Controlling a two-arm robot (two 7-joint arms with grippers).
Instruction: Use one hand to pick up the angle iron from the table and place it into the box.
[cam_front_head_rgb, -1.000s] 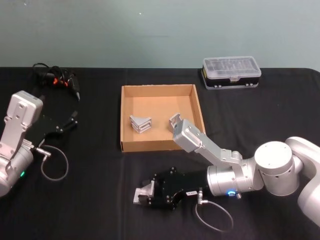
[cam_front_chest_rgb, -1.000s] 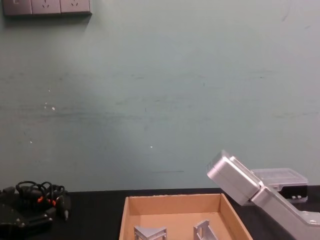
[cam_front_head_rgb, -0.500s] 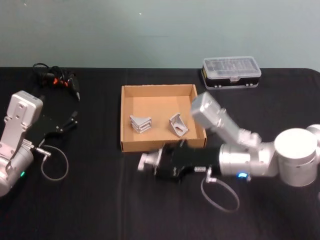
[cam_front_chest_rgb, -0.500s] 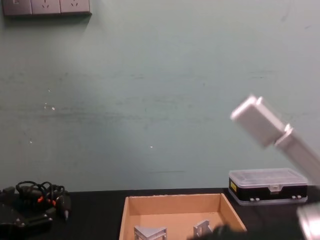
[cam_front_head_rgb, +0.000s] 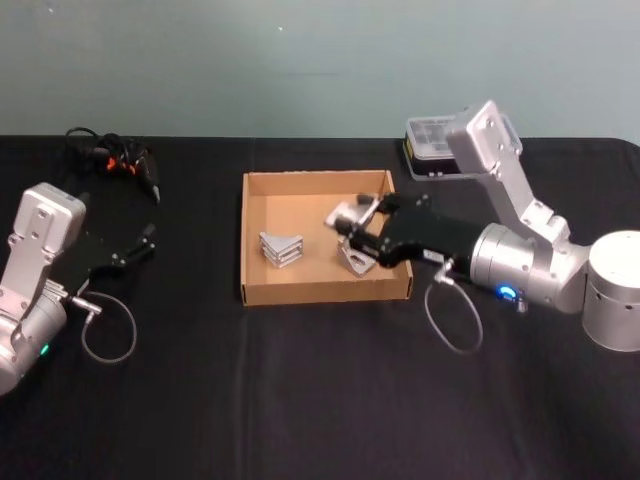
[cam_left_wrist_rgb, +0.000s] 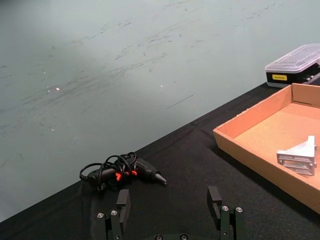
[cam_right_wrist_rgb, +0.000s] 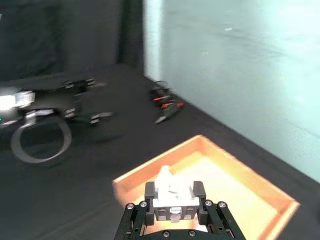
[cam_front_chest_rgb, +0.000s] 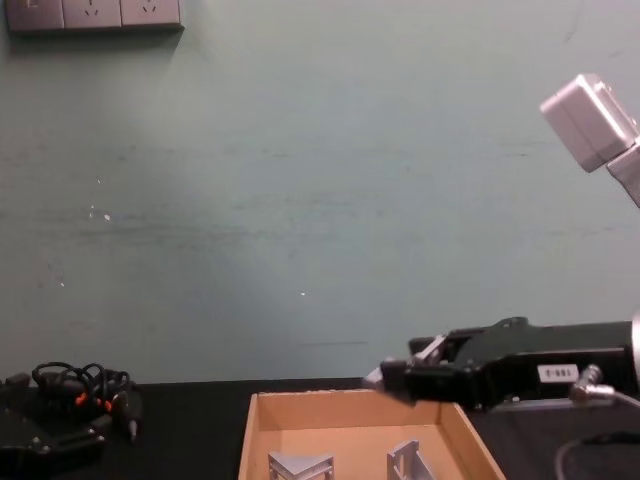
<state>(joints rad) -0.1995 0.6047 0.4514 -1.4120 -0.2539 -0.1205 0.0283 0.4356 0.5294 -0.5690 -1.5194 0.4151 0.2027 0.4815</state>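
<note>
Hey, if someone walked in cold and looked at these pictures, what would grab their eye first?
Probably the right gripper, hanging above the cardboard box at mid-table with a silver angle iron clamped between its fingers. Next, two more metal brackets already lying inside that box. The left gripper sits parked and open at the table's left side.

We see a flat matte black counter (cam_front_head_rgb: 300, 400) w/ three things on it: a shallow brown cardboard box (cam_front_head_rgb: 252, 240) near the centre, a clear-lidded black plastic case (cam_front_head_rgb: 428, 150) at back right, and a black-and-orange glue gun (cam_front_head_rgb: 110, 155) at back left.
</note>
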